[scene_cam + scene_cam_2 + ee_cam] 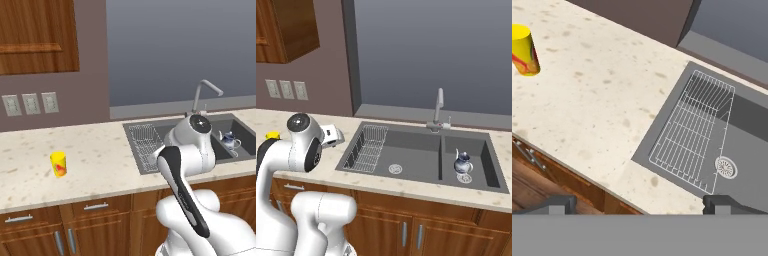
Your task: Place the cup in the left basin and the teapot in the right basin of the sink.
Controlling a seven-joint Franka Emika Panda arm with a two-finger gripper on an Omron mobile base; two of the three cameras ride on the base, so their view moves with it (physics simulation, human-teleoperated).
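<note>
Farthest left on the pale speckled counter (100,150), the cup (58,164) is seen standing upright, well apart from the sink (406,140) and touched by nothing; in the hand view the cup (524,50) appears near the upper left corner, tilted only by the roll of that camera. Above it on the wall, three outlets (30,103) are set in a row under a wooden cabinet (37,35). Next comes the left basin (401,150), where a wire rack (368,147) is laid along its left side and a round drain (395,168) is seen in its floor (the same rack (692,130) and drain (726,167) are shown from above in the hand view). The gripper (641,204) is held over the counter's front edge beside that basin, its two dark fingertips (559,204) set wide apart with nothing between them. A slim silver faucet (438,111) rises behind the divider. Farthest right, the teapot (462,163) is found upright on the floor of the right basin (483,155), just beside its drain, untouched by the arm.
</note>
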